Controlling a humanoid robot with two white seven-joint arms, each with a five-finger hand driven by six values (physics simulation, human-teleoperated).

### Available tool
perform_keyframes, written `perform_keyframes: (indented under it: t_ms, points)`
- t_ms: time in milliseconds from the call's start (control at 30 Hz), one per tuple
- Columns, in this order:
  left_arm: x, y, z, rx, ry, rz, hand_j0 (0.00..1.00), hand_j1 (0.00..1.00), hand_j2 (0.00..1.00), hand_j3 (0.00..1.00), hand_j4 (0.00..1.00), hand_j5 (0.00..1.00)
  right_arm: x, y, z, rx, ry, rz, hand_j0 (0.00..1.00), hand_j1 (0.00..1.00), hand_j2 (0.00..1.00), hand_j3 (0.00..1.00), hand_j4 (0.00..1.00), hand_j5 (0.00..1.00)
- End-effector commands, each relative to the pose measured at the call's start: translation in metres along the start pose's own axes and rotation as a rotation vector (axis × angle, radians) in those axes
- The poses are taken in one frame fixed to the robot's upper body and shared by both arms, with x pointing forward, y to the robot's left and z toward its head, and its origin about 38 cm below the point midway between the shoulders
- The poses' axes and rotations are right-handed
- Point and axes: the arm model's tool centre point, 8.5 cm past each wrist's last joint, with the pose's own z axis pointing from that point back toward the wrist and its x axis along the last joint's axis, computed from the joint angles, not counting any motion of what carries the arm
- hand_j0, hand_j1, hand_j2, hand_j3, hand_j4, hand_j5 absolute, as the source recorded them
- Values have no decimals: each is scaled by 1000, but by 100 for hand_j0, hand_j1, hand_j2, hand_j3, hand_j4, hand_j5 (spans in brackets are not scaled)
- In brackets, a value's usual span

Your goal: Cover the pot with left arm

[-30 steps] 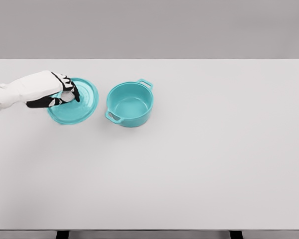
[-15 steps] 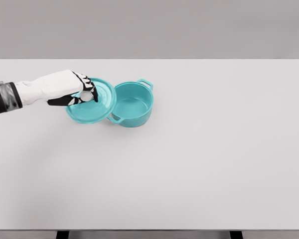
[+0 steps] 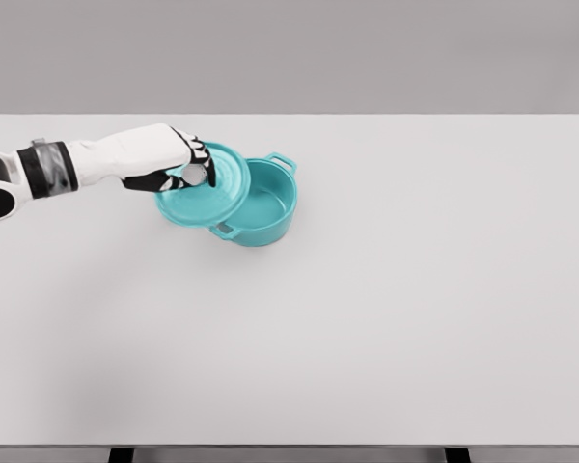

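we note the lid in the upper left of the frame: a round teal disc, same colour as the pot, with faint concentric rings on its top and a pale knob near its middle. the left hand comes in from the left edge on a white forearm with a dark grey band near the wrist; its dark-tipped fingers are curled down over the knob, gripping the lid. the lid is tilted, its right rim higher and overlapping the left part of the pot's opening, its left rim hanging out past the pot wall. the pot sits just right of the lid, upper left of centre: teal, shallow, straight walled, with one loop handle at its upper right and another at its lower left, partly under the lid. the right half of its inside shows open. the table is pale grey and runs nearly the full frame; its far edge lies across the upper part, its near edge along the bottom. pot and lid sit near the far edge, well apart from the right and near edges.
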Motion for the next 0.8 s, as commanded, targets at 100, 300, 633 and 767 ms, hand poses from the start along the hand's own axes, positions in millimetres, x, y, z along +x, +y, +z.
perform_keyframes:
  t_ms: [100, 300, 633, 767]
  points:
    - [0, -7, -16, -22, -10, 26, 51, 51, 51, 51, 51, 51, 1, 0, 0, -1, -2, 1, 100, 100, 100, 100, 100, 100]
    - [2, -2, -35, -28, -27, 26, 51, 51, 51, 51, 51, 51, 0, 0, 0, 1, 0, 0, 100, 100, 100, 100, 100, 100]
    - [9, 3, -56, -43, -55, 15, 51, 51, 51, 51, 51, 51, 1, 0, 0, -1, -2, 1, 100, 100, 100, 100, 100, 100]
    - [10, 2, -60, -44, -59, 19, 51, 51, 51, 51, 51, 51, 0, 0, 0, 1, 0, 0, 100, 100, 100, 100, 100, 100]
